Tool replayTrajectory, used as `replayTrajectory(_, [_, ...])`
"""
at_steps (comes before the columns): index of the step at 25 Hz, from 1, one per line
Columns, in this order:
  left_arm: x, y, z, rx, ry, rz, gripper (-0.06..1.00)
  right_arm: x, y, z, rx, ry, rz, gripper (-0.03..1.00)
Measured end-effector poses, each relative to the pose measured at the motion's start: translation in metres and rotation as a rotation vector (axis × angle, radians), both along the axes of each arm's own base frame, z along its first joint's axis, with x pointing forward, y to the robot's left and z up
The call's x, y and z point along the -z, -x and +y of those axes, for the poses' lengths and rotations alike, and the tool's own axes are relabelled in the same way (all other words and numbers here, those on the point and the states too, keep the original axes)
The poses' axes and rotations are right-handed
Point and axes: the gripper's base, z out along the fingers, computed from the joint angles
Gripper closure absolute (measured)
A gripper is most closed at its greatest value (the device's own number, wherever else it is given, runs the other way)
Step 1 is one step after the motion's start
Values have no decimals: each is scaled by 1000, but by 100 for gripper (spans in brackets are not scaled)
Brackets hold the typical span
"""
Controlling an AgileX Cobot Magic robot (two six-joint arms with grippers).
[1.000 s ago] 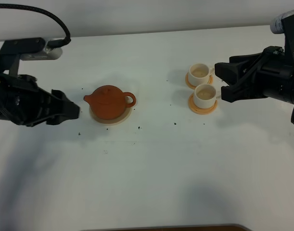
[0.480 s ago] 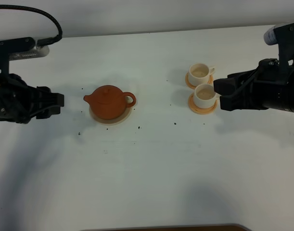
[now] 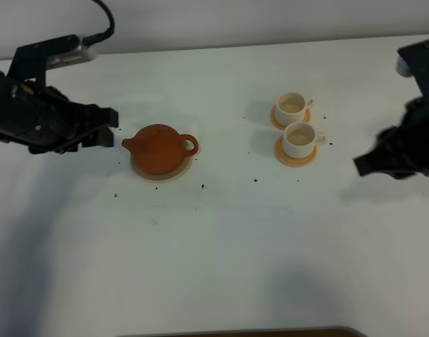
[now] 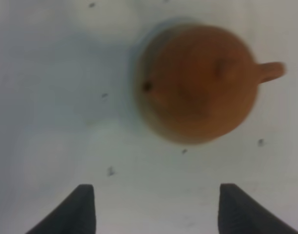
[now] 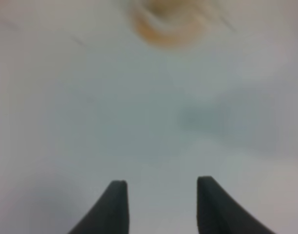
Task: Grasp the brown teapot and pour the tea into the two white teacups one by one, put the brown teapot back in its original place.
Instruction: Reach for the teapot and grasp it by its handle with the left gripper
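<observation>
Reddish-brown teapot [image 3: 158, 149] seated on pale disc [image 3: 165, 177], left part of white counter [image 3: 221, 246]. Spout toward left pincer [image 3: 107, 128], loop handle toward the cups. Rear teacup [image 3: 291, 105] and front teacup [image 3: 298, 138] side by side, each on its own orange-tan coaster [image 3: 296, 161].

High view only: both cups at once, insides tan-tinted; right pincer [image 3: 363, 166] well apart from them.

Left wrist view only: dark spout hole and lid knob; left pincer released, jaws spread wide, nothing between, short of the teapot.

Right wrist view: right pincer [image 5: 161, 183] released, fingers apart over bare counter; one blurred cup-and-coaster shape far ahead, which cup cannot tell.

Against half a second ago: left pincer nearer the spout; right pincer pulled away from front teacup. Teapot and cups unmoved.
</observation>
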Motion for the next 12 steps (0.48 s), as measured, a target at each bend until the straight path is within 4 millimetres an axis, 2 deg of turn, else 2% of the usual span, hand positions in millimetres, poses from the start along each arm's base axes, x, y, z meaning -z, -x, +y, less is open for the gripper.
replayTrajectory(3, [-6,-8,-18,76,16,-19,37,5,3,-17,87,178,59,60])
replayTrajectory(5, [-10,-12,-32,124,20,-35,37,5,7,-24,120,237,96,60])
replayTrajectory(9, [-12,-17,-56,191,23,-49,37,-10,21,-34,144,233,86,60])
replayTrajectory(12, [-6,-20,-68,222,20,-36,37,-23,41,-46,162,200,47,60])
